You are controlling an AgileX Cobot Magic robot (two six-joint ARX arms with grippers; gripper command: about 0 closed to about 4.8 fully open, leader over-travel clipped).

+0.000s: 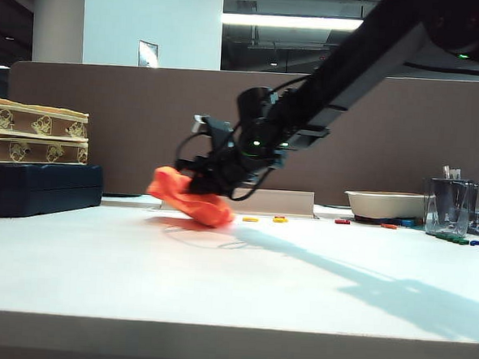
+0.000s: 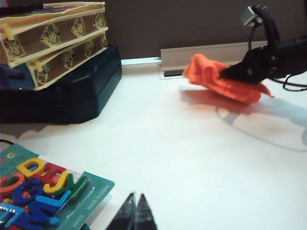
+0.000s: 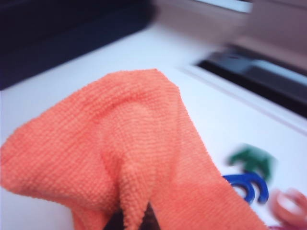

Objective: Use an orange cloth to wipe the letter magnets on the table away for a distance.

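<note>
Bench (image 1: 217,284): wide white top, mostly bare toward the front edge, clutter along the back edge by the brown divider (image 1: 105,122). Stacked boxes (image 1: 35,134) on a dark case (image 1: 40,188) sit at the back-left corner; a shallow bowl (image 1: 384,205) and clear measuring cup (image 1: 449,204) at the back right. Orange cloth (image 1: 191,197) is bunched and hanging from the right end effector (image 1: 211,178), near the back edge left of centre, its lowest fold at or just off the surface — can't tell contact. Right end effector is clamped tight on a pinch of the cloth; the right wrist view shows fabric draping over the fingertips. Left end effector (image 2: 134,215) is parked near the front-left corner, tips together, holding nothing, beside an unopened card of letters (image 2: 43,191). Letter magnets (image 1: 278,220): small loose pieces strung along the back edge, from just beside the cloth out toward the cup; green, blue and pink ones show right next to the cloth in the right wrist view. My read: the step is getting the cloth down for the sweep. To do it well, drop until a broad fold lies flat on the bench, land it on one side of the magnets, then drag low and steady along the row so the hem pushes them rather than riding over them. Keep clear of the bowl and cup.
</note>
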